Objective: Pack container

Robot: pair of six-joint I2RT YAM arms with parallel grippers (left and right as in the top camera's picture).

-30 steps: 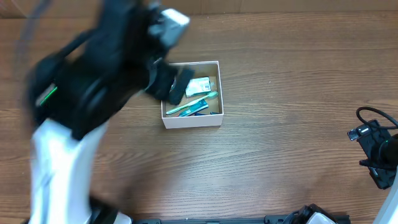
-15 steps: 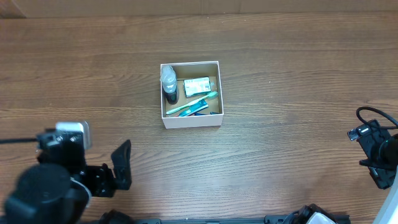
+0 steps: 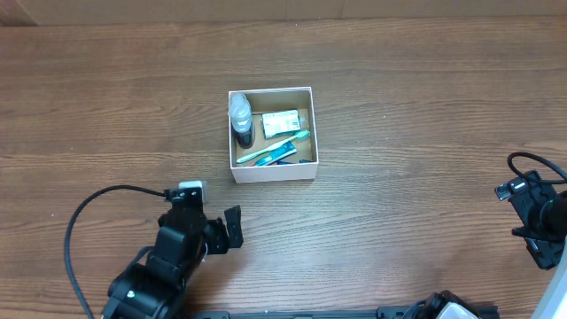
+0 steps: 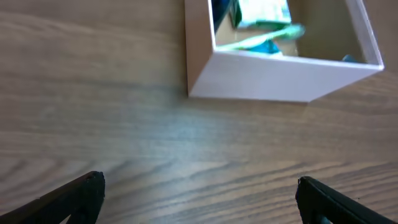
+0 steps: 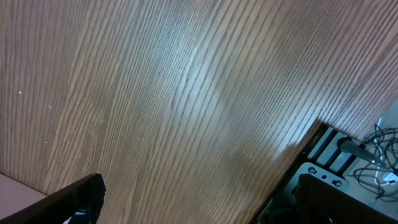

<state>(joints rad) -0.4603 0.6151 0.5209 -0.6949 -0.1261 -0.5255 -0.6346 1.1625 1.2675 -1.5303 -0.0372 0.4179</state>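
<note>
Where the overhead camera looks straight down, the container is seen just above the middle of the frame on the brown, wood-grained worktop. It is a small, square, shallow cardboard box with smooth white walls and a brown floor. A clear bottle with a dark lower end is set against its left wall. A white-and-green packet lies toward the upper right, and a slim green toothbrush is laid slantwise below it. A blue item is tucked just beside the brush.

The left gripper is shown in its wrist view as two dark fingertips at the lower corners, spread wide with only bare worktop between them. One corner of the container is turned toward that camera at the top of the frame, and only blurred green, white, blue and dark contents are made out there. From overhead this gripper is placed at the lower left, well apart from the box, with a black cable looped behind it.

The right gripper is likewise spread wide and empty. The worktop's edge and thin wires at the lower right are shown by its wrist view alone.
</note>
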